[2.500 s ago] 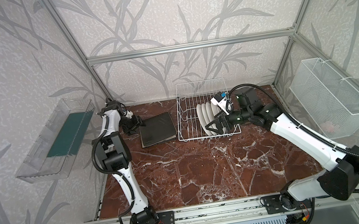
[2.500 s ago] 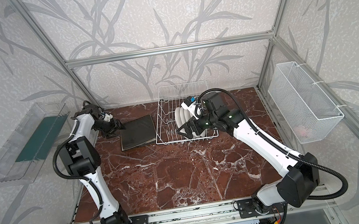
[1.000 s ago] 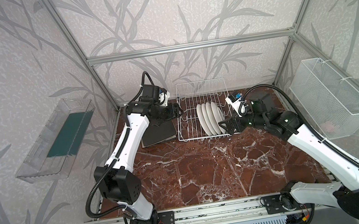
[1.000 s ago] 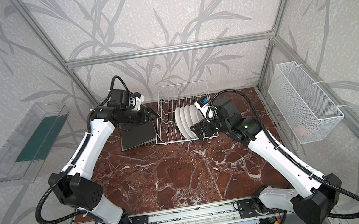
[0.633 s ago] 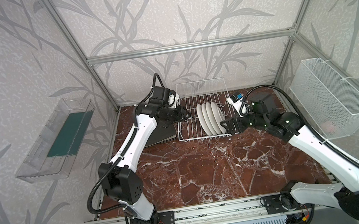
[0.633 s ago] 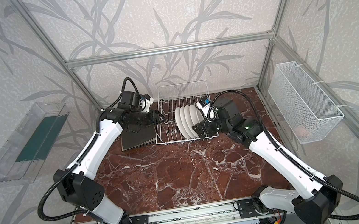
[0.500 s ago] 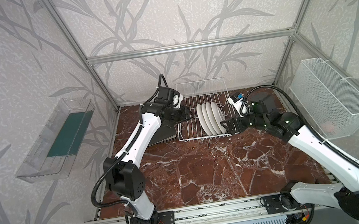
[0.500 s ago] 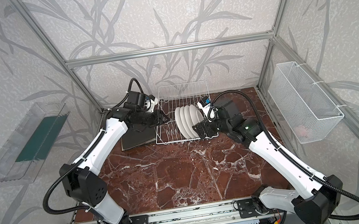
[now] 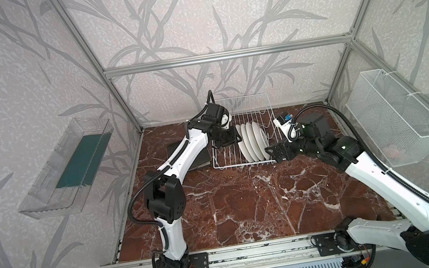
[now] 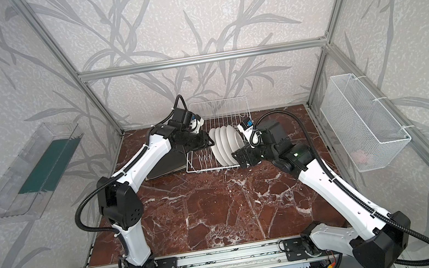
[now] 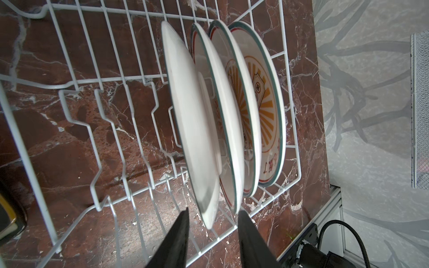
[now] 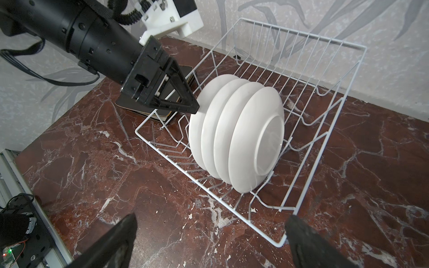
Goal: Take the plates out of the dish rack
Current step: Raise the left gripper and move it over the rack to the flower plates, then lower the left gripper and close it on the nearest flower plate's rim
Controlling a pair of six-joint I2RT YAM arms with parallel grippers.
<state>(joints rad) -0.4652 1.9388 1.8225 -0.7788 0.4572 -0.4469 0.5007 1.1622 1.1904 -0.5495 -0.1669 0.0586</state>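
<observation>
Four round white plates stand upright in the dish rack, where the left fingers, closing, straddle the end plate's rim, evidently for an edge pinch, while the right fingers wait spread wide, empty, over the worktop.

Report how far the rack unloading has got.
Done: the black square plates lie stacked beside the dish rack. In hand: the left pincer straddles the end round plate at its rim, jaws not yet shut. Left: all four round plates stand in the rack; the right pincer hangs open, empty.
</observation>
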